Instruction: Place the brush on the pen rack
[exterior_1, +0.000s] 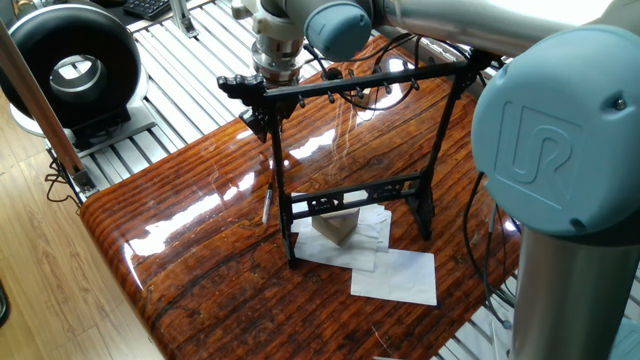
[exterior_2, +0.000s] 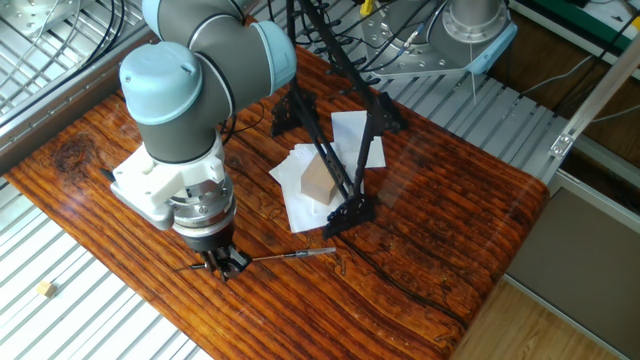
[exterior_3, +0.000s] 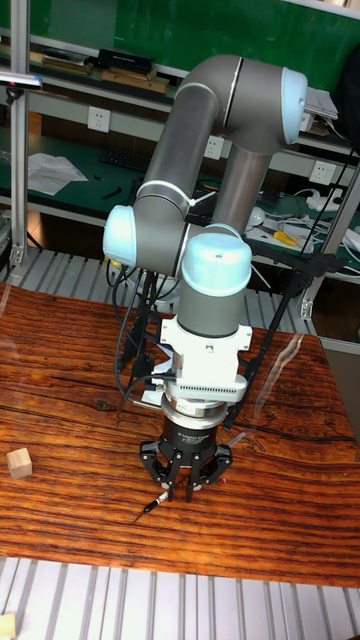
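Note:
The brush (exterior_2: 295, 256) lies flat on the wooden table, a thin dark shaft (exterior_1: 267, 205) to the left of the rack's left foot. Its end (exterior_3: 150, 507) sticks out to one side of my gripper (exterior_2: 225, 267). The gripper (exterior_3: 185, 492) points straight down at table level over the brush, its linkage spread and fingers either side of the shaft, open. The pen rack (exterior_1: 360, 88) stands upright mid-table, a black frame (exterior_2: 335, 170) with pegs on its top crossbar. In one fixed view the gripper (exterior_1: 262, 128) is just behind the rack's left upright.
White paper sheets (exterior_1: 395, 275) and a wooden block (exterior_2: 318, 185) lie under the rack. A small wooden cube (exterior_3: 18, 462) sits at the table's far left. A black round device (exterior_1: 75, 65) stands on the metal slats beyond the table edge.

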